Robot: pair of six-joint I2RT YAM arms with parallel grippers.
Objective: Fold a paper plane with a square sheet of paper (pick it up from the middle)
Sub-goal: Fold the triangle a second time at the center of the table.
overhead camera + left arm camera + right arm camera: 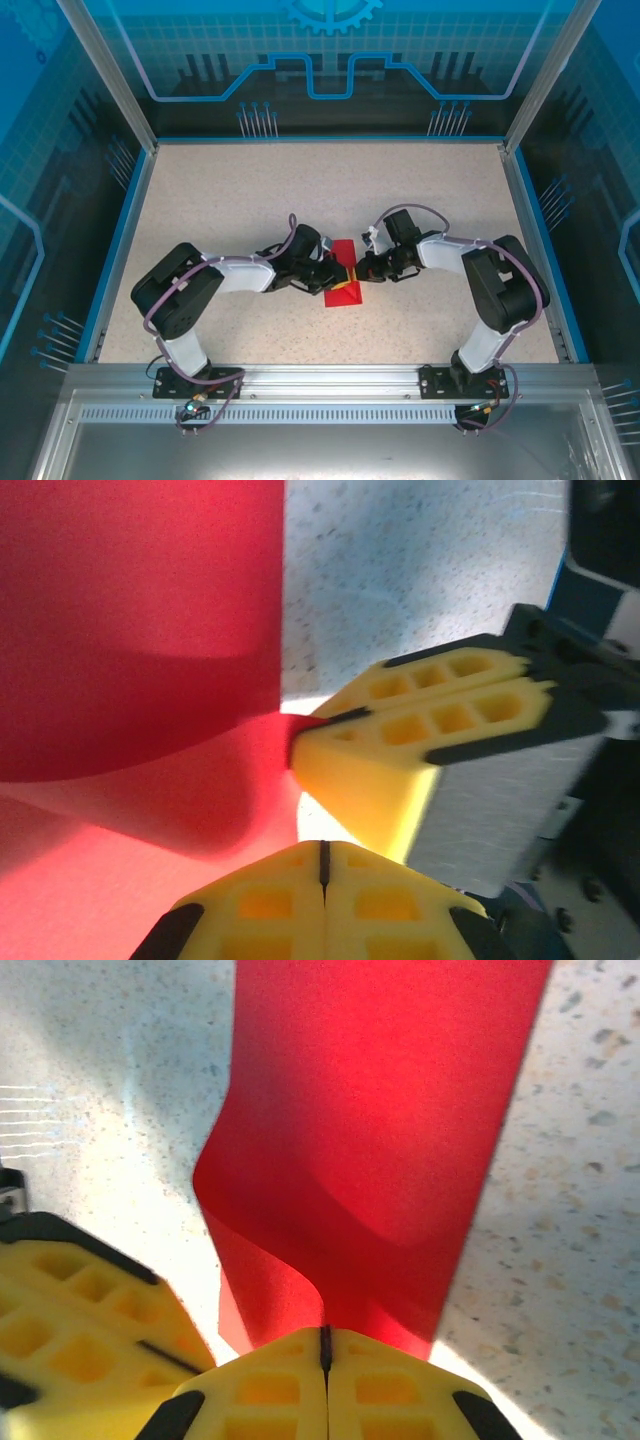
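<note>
Red paper (pixel 342 255) strip at the middle of the table (pixel 250 190), its middle curled upward, right gripper (pixel 325 1348) clamped on that raised middle, left gripper (pixel 322 870) pads pressed together just beside it, its hold on paper unclear.

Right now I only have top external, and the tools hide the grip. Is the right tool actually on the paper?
Observer: Yes. In the right wrist view the right tool is shut on the near edge of the red paper.
Operator: Paper flat?
Observer: No. It is a narrow strip that bows up off the table just ahead of that grip.
Operator: Left tool?
Observer: The left wrist view shows the left tool with its pads together beside the paper's edge. I cannot tell whether paper is between them.
</note>
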